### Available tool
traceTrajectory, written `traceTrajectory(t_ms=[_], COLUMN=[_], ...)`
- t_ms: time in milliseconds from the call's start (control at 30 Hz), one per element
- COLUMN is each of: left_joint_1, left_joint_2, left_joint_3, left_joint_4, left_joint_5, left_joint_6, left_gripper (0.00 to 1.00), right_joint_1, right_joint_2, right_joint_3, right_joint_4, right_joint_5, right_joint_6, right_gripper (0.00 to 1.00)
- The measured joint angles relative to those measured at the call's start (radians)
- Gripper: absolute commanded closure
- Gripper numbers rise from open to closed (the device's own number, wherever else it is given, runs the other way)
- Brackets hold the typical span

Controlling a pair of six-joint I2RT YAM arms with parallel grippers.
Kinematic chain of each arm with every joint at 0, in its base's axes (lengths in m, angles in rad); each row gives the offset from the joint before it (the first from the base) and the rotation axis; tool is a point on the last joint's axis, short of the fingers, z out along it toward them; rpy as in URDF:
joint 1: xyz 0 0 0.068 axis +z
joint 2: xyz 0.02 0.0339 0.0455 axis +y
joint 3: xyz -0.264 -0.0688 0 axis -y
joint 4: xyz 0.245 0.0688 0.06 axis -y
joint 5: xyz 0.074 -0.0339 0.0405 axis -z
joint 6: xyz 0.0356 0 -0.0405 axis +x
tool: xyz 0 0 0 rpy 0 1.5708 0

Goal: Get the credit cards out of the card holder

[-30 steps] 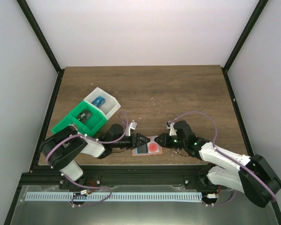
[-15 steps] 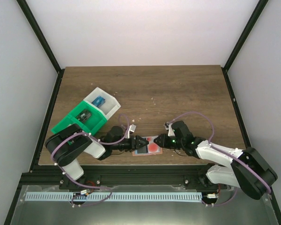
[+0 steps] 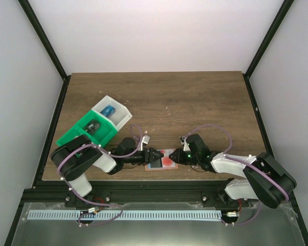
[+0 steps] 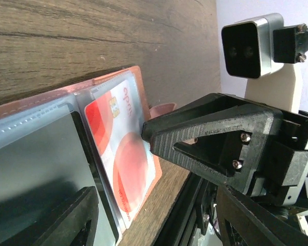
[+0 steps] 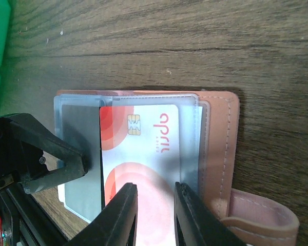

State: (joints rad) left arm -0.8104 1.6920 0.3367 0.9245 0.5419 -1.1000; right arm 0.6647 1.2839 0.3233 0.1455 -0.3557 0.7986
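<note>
Left fingers and right fingers meet low over the flat bifold card holder, which has light blue panels and salmon-orange edging. It lies open on the brown wooden counter, near its front edge, between the two arms. Green plastic tray and white plastic tray sit together to the left.

Left wrist view: left fingers spread wide, nothing between them. One right finger has its tip on the red and white plastic credit card, which lies in a clear sleeve. A dark card fills the neighbouring panel.

Right wrist view: right fingers stand a narrow gap apart over the red and white card, with nothing clamped that I can see. A left finger presses the dark-card panel.

Judgement: first extraction in hand, no card out yet. The next move calls for dragging the red and white card along its sleeve while the left side pins the holder flat. The slick plastic may slip.
</note>
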Motion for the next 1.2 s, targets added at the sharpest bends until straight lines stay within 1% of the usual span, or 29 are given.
traceTrajectory(t_ms=[233, 367, 767, 867, 1033, 1200], left_joint_1=[0.000, 0.000, -0.008, -0.008, -0.009, -0.008], left_joint_2=[0.037, 0.048, 0.083, 0.087, 0.094, 0.124], left_joint_3=[0.015, 0.031, 0.069, 0.069, 0.069, 0.069], left_joint_4=[0.011, 0.000, -0.037, -0.037, -0.028, 0.018], left_joint_5=[0.001, -0.007, -0.044, -0.048, -0.055, -0.061], left_joint_6=[-0.004, -0.003, 0.008, 0.009, 0.008, -0.002], left_gripper=[0.44, 0.50, 0.63, 0.66, 0.66, 0.74], right_joint_1=[0.000, 0.000, 0.000, 0.000, 0.000, -0.001], right_joint_2=[0.002, 0.002, 0.003, 0.003, 0.006, 0.006], right_joint_3=[-0.014, -0.024, -0.057, -0.064, -0.067, -0.072], right_joint_4=[0.029, 0.047, 0.112, 0.127, 0.136, 0.146], right_joint_5=[0.001, 0.001, 0.000, -0.001, -0.003, -0.003], right_joint_6=[0.004, 0.007, 0.030, 0.034, 0.042, 0.050], right_gripper=[0.80, 0.80, 0.83, 0.83, 0.84, 0.84])
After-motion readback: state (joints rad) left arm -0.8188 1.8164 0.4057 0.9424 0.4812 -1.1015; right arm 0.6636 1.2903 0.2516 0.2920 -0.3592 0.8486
